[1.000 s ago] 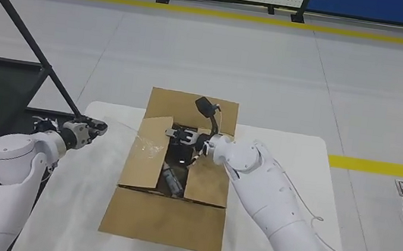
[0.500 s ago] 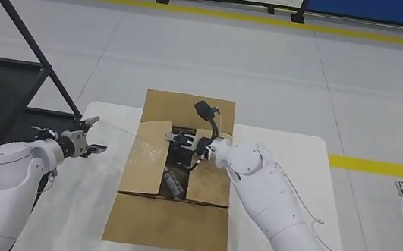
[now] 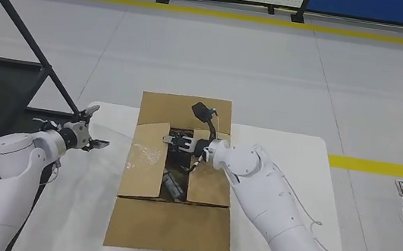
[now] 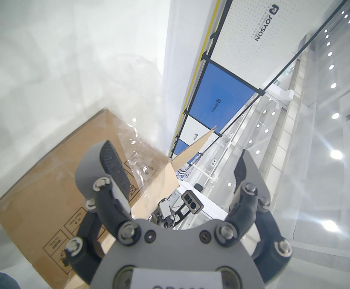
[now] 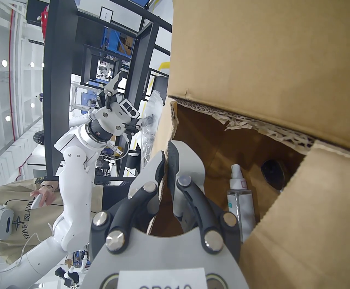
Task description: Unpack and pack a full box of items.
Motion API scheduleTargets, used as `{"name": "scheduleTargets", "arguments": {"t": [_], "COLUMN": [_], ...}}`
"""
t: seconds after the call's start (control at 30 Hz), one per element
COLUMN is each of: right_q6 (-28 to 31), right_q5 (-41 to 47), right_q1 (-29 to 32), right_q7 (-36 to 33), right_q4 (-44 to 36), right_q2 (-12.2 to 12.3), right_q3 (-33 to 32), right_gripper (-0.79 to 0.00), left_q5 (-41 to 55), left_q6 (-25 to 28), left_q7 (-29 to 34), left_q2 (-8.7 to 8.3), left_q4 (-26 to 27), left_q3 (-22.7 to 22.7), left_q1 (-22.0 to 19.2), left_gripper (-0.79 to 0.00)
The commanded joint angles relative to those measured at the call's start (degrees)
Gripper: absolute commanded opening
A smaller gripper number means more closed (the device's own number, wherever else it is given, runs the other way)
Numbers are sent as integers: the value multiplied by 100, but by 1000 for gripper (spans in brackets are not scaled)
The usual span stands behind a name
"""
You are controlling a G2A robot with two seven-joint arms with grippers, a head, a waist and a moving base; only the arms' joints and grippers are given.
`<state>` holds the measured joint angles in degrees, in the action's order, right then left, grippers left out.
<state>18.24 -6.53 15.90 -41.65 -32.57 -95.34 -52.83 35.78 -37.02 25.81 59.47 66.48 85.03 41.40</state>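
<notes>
An open cardboard box [image 3: 169, 224] stands in the middle of the white table [image 3: 289, 160]. My right gripper [image 3: 177, 141] is over the box's opening, shut on the edge of a raised side flap [image 5: 164, 153]. Inside the box lie a clear spray bottle [image 5: 240, 202] and a dark round object [image 5: 273, 171]. My left gripper [image 3: 88, 134] hangs open beside the box [image 4: 54, 191], with nothing between its fingers [image 4: 114, 167]. Crumpled clear plastic film [image 3: 120, 132] stretches from near that gripper to the box's flap [image 4: 131, 136].
A black metal frame [image 3: 15, 32] and a dark panel stand off the table's left edge. The table's right part is bare white surface. Grey floor with yellow lines lies beyond the far edge.
My left gripper has opened and let go of the clear plastic film, then drifted slightly. The box has shifted and turned a little with the right gripper still on its flap.
</notes>
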Motion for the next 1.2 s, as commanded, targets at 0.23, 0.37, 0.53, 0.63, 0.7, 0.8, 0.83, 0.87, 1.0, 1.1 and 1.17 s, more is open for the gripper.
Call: {"name": "scheduleTargets", "arguments": {"t": [0.23,0.37,0.53,0.63,0.7,0.8,0.83,0.87,1.0,1.1,1.17], "right_q6": [-55,-70,-93,-101,-104,-131,-140,-145,-157,-171,-203], "right_q5": [-59,-64,-74,-78,-82,-92,-99,-101,-107,-109,-114], "right_q1": [49,63,64,61,59,45,37,31,9,-8,-24], "right_q7": [-19,-19,-29,-29,-27,-10,1,6,32,53,102], "right_q4": [-67,-71,-65,-65,-63,-42,-39,-34,-10,19,49], "right_q2": [-6,-6,-13,-18,-22,-31,-34,-39,-62,-83,-96], "right_q3": [-1,-17,-24,-28,-29,-29,-28,-27,-11,4,9], "right_gripper": [-785,-785,-785,-785,-785,-785,-785,-785,-785,-785,-785], "left_q5": [24,6,98,99,153,205,233,265,353,395,391], "left_q6": [127,150,202,264,288,298,304,314,367,439,506], "left_q7": [34,105,27,-59,-63,-94,-102,-119,-217,-283,-365], "left_q2": [60,52,71,69,61,43,38,33,13,-3,-12], "left_q4": [-408,-438,-403,-304,-231,-116,-73,-27,218,449,603], "left_q3": [-321,-348,-386,-377,-328,-243,-211,-174,-40,63,120], "left_q1": [-328,-332,-356,-280,-191,-52,-4,44,240,398,508], "left_gripper": [0,0,-474,-742,-785,-785,-785,-785,-785,-785,-785]}}
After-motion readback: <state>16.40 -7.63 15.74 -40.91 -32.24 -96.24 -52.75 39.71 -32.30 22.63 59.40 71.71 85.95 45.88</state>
